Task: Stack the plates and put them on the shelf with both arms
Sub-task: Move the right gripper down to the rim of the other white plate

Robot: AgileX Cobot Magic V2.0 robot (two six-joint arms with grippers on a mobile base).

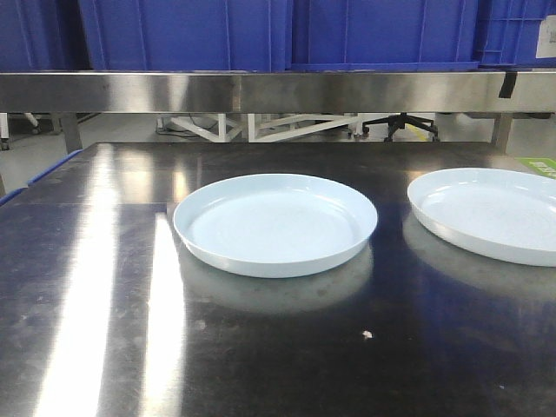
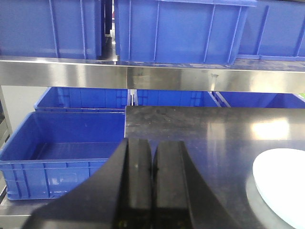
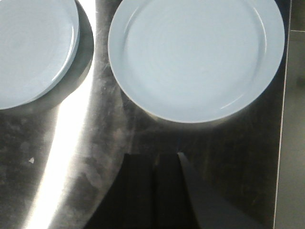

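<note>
**A:** Where do the plates (image 1: 275,224) sit?

**B:** Both lie flat on the dark, shiny bench (image 1: 104,304), apart and not yet stacked. The middle plate (image 1: 275,224) is near the centre of the front view. The right plate (image 1: 491,213) is beside it, cut off by the frame's edge. The steel shelf (image 1: 261,91) runs across behind them, with blue crates (image 1: 182,35) standing on it.

**A:** And the arms?

**B:** Neither shows in the front view. The left pincer (image 2: 152,148), seen from its own wrist camera, has its two black fingers pressed together on nothing. It hangs near the bench's left edge, and only a sliver of a plate shows at the far right of that view. The right pincer (image 3: 153,164) also looks closed and holds nothing. It hovers just short of the right plate's near rim.

**A:** What could go wrong from here?

**B:** This is my judgement. The plates are glossy and shallow with low rims, and they lie flat on slick steel. A closed pincer reaching the rim would push the plate rather than grip it, so it must open first. One finger has to get under the rim. With a shallow bite the plate could slip and skid toward its neighbour or the bench edge. Setting one plate down off-centre on the other could chip it or leave the pile rocking. The shelf looks crowded with crates, and I cannot see a spot for the stack. If the two arms lift out of step, the pile could tilt.
</note>
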